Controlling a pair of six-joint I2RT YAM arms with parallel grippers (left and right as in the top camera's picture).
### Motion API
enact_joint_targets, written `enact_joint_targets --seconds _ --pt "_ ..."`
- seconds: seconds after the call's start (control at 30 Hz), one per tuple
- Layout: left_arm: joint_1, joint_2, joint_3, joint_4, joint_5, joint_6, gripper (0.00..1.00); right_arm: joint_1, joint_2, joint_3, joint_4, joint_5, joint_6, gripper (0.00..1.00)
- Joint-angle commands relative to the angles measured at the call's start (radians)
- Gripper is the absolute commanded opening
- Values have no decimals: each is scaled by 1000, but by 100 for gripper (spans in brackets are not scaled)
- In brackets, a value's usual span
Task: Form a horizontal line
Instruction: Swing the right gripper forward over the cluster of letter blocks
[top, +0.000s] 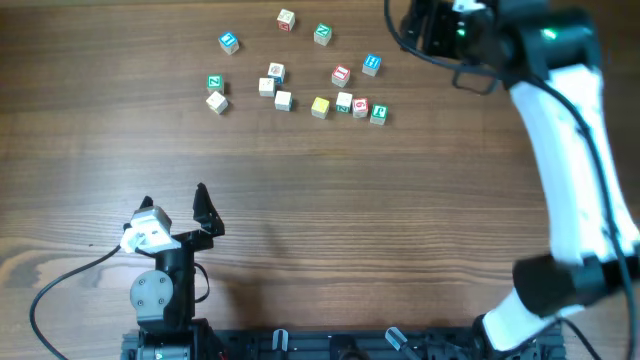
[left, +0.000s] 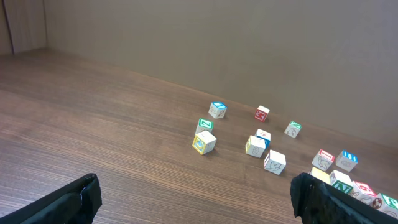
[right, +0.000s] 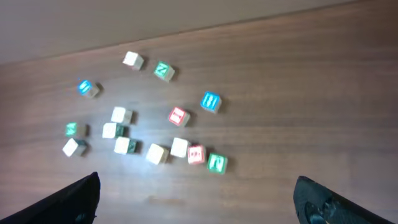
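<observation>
Tiny wooden letter cubes, with a wobbly row at the far side of the counter

The horizontal line (top: 344, 102) sits at the far middle of the brown wood-grain counter (top: 400, 220). It's a yellow-faced cube (top: 320, 107) with three pale cubes bearing green and red marks packed close on its right, sagging a bit out of straight, and one more pale cube (top: 283, 100) on its left across a small gap. Loose square-edged cubes are scattered behind and to the left, like a blue-faced cube (top: 229, 42), a red-faced cube (top: 341, 75) and a green-faced cube (top: 214, 83). The left claw (top: 175, 198) has its black fingers spread wide with nothing in them, at the near edge and well apart from the cubes. The right claw (right: 196, 190) is spread wide too and empty, off at the far right.
</observation>
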Motion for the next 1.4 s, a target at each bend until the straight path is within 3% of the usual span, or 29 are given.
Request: enact_joint_targets --seconds 0.0,0.03,0.07,0.1,0.13,0.23,0.4,0.63,0.73,0.97,1.1,1.27,1.37 --pt "-3 -7 -5 2 -13 16 100 0 101 14 46 -35 -12 100" --pt "-3 -7 -5 2 -14 16 100 1 139 13 51 -64 -13 96" --pt "-3 -7 -4 2 -14 16 100 1 172 13 55 -104 -11 64" --pt "-3 -7 -4 2 -13 16 100 2 214 13 55 -161 0 15" --pt "-3 -7 -4 2 -14 16 100 3 240 12 51 -188 19 4" --pt "-3 -7 -4 2 -14 16 100 14 365 6 43 -228 93 4" --pt "-3 -7 -4 2 -13 16 100 76 561 6 59 -236 93 5" --pt "-3 -7 -4 2 -14 16 100 128 621 5 95 -212 97 9" --pt "-3 -7 -4 2 -13 16 100 128 621 5 93 -117 115 12" --pt "-3 -7 -5 2 -13 16 100 126 621 5 -42 -102 109 45" --pt "-3 -7 -4 2 -14 16 100 123 621 5 -114 -94 33 64" --pt "-3 -7 -5 2 -13 16 100 118 621 5 -200 -94 32 64" --pt "-3 -7 -5 2 -13 16 100 117 621 5 -196 29 33 65"
